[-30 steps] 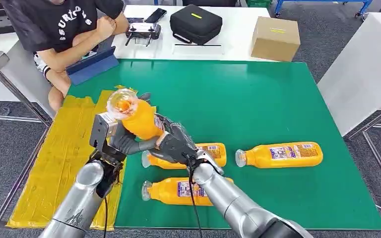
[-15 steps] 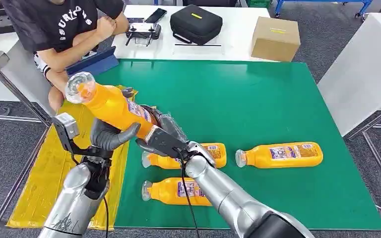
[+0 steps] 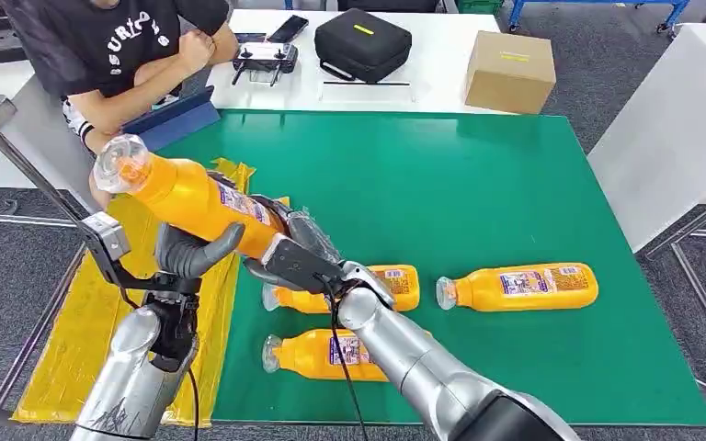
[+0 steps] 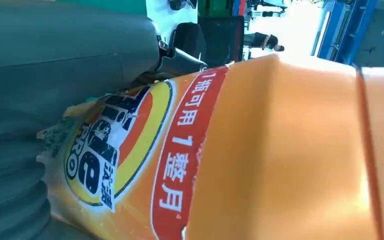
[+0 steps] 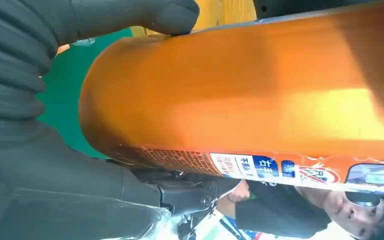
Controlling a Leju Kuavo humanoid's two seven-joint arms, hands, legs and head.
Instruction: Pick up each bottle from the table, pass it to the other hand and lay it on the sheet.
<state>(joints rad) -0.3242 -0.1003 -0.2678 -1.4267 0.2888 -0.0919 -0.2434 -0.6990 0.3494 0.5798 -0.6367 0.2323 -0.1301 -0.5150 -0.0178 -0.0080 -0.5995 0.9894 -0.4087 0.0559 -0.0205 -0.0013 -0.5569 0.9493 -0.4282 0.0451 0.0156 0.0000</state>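
The handover is in hand: both hands are on one bottle (image 3: 193, 197), held in the air with its cap pointing up and away from the robot. The left hand (image 3: 193, 253) cups it from beneath, thumb and fingers wrapped round the middle, while the right hand (image 3: 285, 257) clasps the base end just beside it — both closed on the same bottle. In the right wrist view its thumb (image 5: 145, 15) presses the orange wall. The yellow sheet (image 3: 101, 303) lies below and outward of the left hand, over the edge of the green mat (image 3: 478, 193). Three more bottles (image 3: 519, 287) lie on the mat beyond and below the right hand. Next, I judge, the right hand must let go and draw back, once the left grip is firm; then the left lowers the bottle flat onto the sheet — released early, it could tip cap-first
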